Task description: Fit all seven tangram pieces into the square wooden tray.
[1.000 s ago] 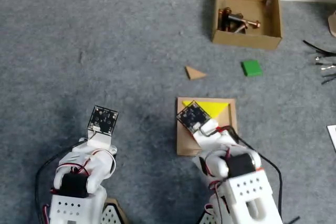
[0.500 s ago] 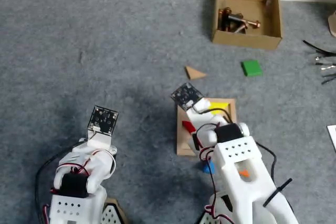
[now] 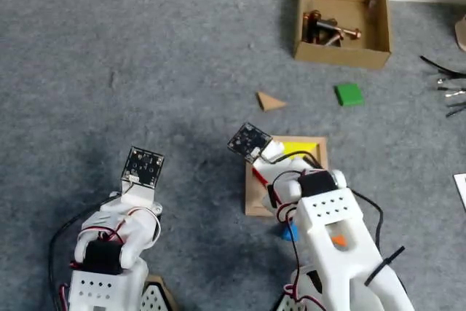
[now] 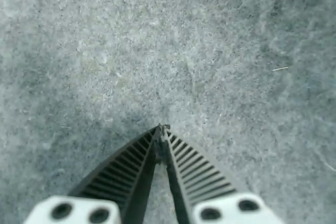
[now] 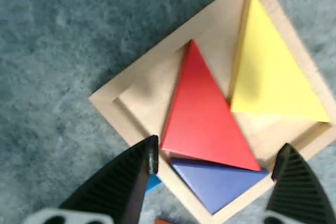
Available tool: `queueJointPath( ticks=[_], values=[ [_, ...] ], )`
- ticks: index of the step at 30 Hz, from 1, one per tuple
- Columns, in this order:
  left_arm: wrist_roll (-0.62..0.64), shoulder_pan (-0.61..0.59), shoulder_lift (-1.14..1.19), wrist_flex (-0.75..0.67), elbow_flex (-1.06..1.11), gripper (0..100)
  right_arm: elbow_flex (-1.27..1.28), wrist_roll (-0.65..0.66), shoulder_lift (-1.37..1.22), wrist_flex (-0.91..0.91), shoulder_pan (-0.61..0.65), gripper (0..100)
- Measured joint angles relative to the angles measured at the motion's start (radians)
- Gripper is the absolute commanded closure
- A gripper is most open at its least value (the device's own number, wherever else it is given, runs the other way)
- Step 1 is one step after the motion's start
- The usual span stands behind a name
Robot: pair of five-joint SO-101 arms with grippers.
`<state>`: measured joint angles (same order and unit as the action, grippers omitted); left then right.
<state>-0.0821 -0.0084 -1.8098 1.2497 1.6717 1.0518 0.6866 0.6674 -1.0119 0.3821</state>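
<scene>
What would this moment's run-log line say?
tray: red triangle, yellow triangle, blue triangle | right claw: open over tray | left claw: shut | loose: tan triangle, green square

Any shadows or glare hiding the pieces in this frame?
High view: soft shadow on the carpet beside the left arm, no glare. Right wrist view: red triangle evenly lit, soft shadow on the left part of the yellow triangle. Left wrist view: dim patch under the left gripper.
</scene>
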Motion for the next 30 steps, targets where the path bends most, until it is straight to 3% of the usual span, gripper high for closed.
queueJointPath(
  ticks=[6, 23, 30],
  values=[
    [0.0, 0.0, 0.0, 0.0, 0.0, 99, -0.014, -0.055, -0.209, 0.06, -0.018, 62.4],
    [0.0, 0.0, 0.0, 0.0, 0.0, 99, -0.054, -0.08, -0.37, 0.172, -0.02, 62.3],
    [0.0, 0.0, 0.0, 0.0, 0.0, 99, -0.058, -0.137, -0.381, 0.172, -0.02, 68.2]
  ],
)
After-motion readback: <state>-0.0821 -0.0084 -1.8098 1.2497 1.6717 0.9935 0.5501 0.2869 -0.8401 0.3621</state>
